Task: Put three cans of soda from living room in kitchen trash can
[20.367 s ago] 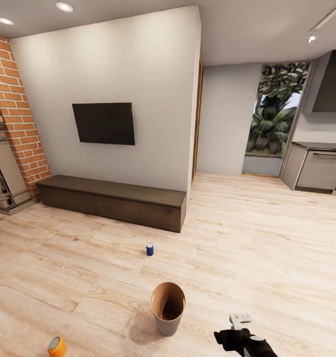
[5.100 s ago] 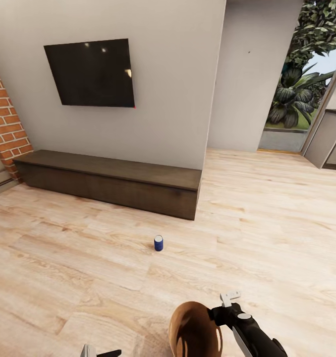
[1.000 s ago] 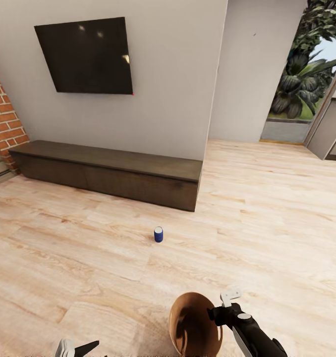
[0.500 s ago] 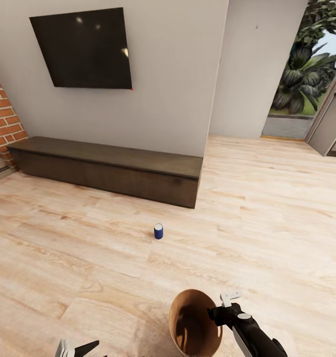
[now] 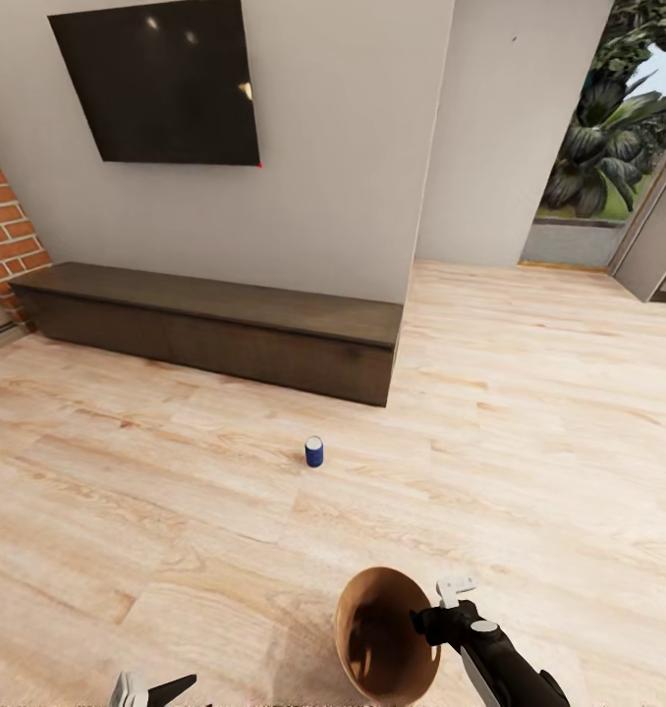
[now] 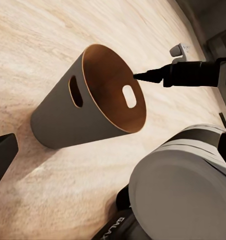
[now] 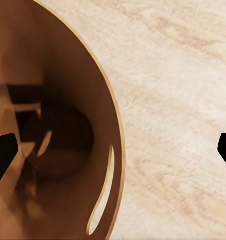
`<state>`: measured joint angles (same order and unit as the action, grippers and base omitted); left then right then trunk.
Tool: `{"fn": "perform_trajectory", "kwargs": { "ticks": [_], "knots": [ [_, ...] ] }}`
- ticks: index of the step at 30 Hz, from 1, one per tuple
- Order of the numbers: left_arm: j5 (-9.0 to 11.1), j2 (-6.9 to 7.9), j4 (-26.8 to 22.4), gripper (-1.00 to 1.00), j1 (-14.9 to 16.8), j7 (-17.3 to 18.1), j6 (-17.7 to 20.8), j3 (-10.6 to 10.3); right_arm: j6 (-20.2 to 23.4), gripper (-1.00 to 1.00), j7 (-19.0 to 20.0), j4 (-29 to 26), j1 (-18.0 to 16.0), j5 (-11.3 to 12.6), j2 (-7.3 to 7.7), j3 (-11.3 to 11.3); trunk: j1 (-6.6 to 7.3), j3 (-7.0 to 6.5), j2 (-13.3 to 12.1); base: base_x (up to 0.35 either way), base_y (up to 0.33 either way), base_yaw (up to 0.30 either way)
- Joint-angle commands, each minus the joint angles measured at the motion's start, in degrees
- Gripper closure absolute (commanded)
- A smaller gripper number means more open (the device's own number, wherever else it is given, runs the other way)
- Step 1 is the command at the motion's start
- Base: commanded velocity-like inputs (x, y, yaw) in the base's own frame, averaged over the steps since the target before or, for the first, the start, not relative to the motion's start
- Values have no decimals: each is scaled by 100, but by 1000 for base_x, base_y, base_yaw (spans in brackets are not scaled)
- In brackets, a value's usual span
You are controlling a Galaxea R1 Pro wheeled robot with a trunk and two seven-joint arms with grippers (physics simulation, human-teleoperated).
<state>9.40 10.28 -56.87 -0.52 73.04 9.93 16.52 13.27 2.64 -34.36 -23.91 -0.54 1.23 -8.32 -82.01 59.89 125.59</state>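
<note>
No fully legible text anywhere.

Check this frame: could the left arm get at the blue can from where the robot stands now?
Probably not yet. The blue can stands alone on bare floor well ahead, while the left gripper sits low by the robot. Nothing blocks the way; distance alone does.

You've got the trash can (image 5: pixel 384 633) right at the near edge of the floor (image 5: pixel 529 442), and your right gripper (image 5: pixel 423 623) sits at its right rim, one finger (image 6: pixel 149 76) reaching over the opening. Ahead and a little left, well apart from it, the soda can (image 5: pixel 314 452) stands upright on the floor. Behind that runs the low cabinet (image 5: pixel 215 329) against the wall, television (image 5: pixel 156 83) above it. Your left gripper (image 5: pixel 146 689) is down at the near left.
</note>
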Motion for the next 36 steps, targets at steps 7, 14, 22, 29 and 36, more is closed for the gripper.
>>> {"fn": "perform_trajectory", "kwargs": {
  "ticks": [7,14,22,29,36],
  "knots": [
    [0,0,0,-100,1,0,0,0,0,-100,0,0,0,-2,0,0,0,64,0,0,0,0],
    [0,-2,0,-100,0,0,0,0,0,-100,0,0,0,-2,0,0,0,128,0,0,0,0],
    [0,0,0,-100,-1,0,0,0,0,-100,0,0,0,-6,0,1,0,201,0,0,0,0],
    [0,0,0,-100,-1,0,0,0,11,-100,0,0,-14,-7,0,5,0,264,0,0,0,0],
    [0,0,0,-100,-1,0,0,0,18,-100,-9,0,-55,-8,0,6,0,328,0,0,0,0]
  ]
}}
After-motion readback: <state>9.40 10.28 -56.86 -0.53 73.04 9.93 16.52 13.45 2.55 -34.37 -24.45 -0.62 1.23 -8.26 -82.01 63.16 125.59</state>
